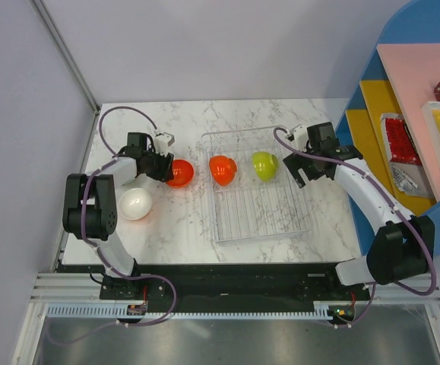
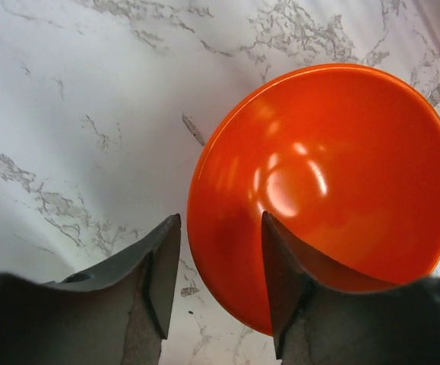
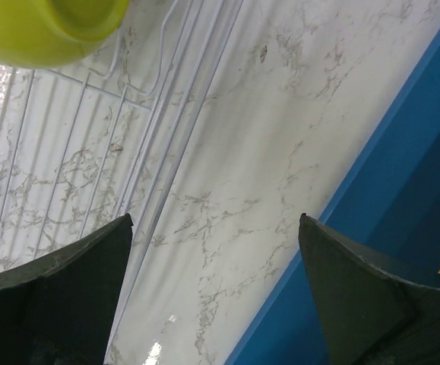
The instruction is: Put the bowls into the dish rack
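Rack (image 1: 261,228): on table (image 1: 182,228), right of centre.
Inside rack, far end: left bowl (image 1: 223,169) and right bowl (image 1: 264,165), side by side.
Third bowl (image 1: 180,173): on table, just left of rack.
Fourth bowl (image 1: 136,204): on table, nearer, further left.

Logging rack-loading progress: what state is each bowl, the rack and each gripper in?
Dish rack: holds two bowls.
Racked red-orange bowl: tipped on its side.
Lime-green bowl: in the rack, tipped.
Loose red-orange bowl: opening up, on the table, outside the rack.
White bowl: on the table, outside the rack.
Left gripper: open, astride the loose bowl's rim.
Right gripper: open, empty.
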Robot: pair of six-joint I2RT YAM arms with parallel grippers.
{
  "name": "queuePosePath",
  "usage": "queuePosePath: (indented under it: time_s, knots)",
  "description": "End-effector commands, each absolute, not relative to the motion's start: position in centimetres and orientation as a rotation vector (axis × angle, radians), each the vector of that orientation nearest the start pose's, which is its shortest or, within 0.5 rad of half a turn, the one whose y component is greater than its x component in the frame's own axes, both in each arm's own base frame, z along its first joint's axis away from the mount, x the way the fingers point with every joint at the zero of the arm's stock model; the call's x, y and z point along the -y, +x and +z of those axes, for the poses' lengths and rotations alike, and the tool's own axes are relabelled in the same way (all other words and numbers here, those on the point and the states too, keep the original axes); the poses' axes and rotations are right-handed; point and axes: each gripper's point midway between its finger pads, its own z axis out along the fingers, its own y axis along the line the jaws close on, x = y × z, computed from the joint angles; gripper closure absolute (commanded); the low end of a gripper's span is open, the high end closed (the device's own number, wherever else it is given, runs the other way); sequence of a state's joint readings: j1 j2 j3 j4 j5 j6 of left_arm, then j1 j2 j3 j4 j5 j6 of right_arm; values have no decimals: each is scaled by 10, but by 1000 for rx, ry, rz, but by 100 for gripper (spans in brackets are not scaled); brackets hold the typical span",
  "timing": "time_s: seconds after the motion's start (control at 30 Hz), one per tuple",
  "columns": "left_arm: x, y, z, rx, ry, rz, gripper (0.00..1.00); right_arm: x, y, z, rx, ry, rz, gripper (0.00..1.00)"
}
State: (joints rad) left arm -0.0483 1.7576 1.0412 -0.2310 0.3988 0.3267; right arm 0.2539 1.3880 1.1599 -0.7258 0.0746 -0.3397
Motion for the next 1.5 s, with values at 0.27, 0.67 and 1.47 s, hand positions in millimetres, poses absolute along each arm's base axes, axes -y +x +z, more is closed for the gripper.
queuePosePath:
  time_s: [0.27, 0.67, 1.47]
  knots:
    - [81, 417, 56, -2308, 693, -334, 98, -66, 357, 148, -2425, -589, 9, 11]
    - [86, 415, 142, -2168, 669, -320, 98, -140, 313, 222, -2200, -1081, 271, 15]
    - [-14, 333, 295, -1921, 317, -50, 98, -346, 311, 130, -2041, -1649, 289, 20]
